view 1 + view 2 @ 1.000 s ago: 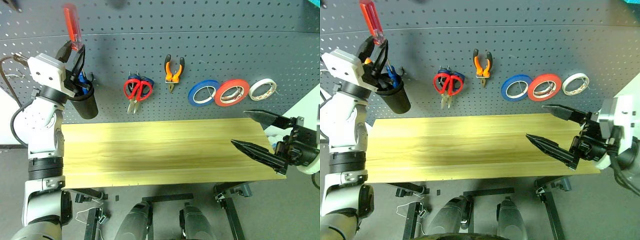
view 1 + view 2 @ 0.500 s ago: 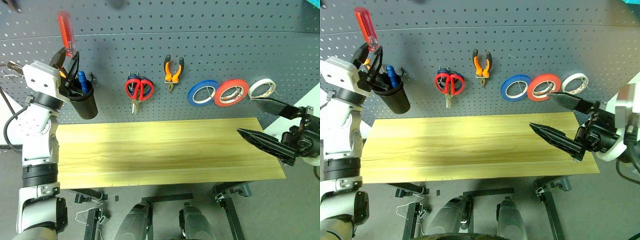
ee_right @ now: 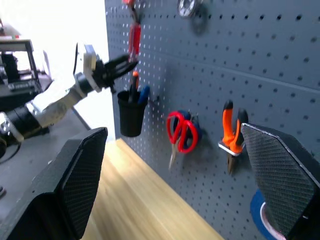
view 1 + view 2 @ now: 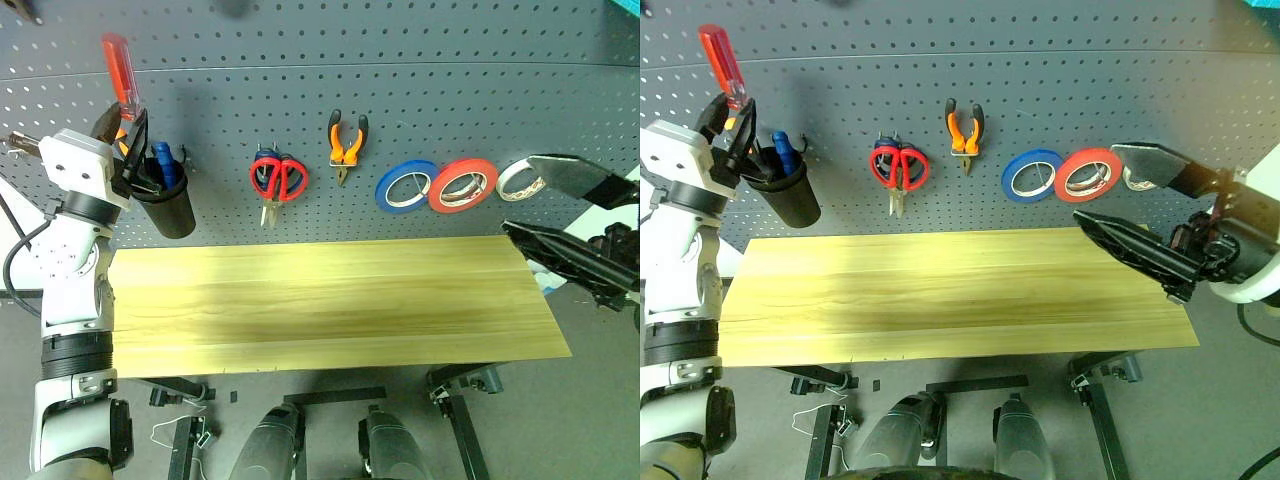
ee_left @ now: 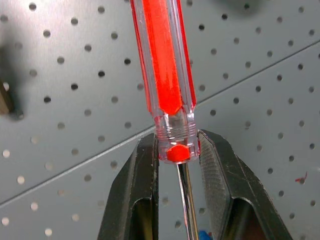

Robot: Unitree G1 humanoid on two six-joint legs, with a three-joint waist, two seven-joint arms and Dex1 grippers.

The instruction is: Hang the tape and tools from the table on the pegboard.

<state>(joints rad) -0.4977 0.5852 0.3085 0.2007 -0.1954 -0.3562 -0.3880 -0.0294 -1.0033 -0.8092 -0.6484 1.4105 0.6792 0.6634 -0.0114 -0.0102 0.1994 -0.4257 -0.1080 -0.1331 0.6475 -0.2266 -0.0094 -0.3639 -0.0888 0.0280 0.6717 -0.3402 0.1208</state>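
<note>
- Head views: the left gripper (image 4: 122, 122) has its fingers clamped on the red-handled screwdriver (image 4: 120, 72), handle up, long axis near upright, shaft aimed down. The black cup (image 4: 170, 205) on the pegboard (image 4: 420, 90) lies just below and slightly right of the fingers.
- Red scissors (image 4: 277, 180), pliers (image 4: 347, 143) and red tape (image 4: 463, 185) hang right of the cup; the table (image 4: 320, 300) below is bare.
- Left wrist view: fingers (image 5: 142, 190) pinch the handle's base.
- Right wrist view: the right gripper (image 3: 180, 200), fingers spread wide and empty, is far from the cup; the left arm is nearer.
</note>
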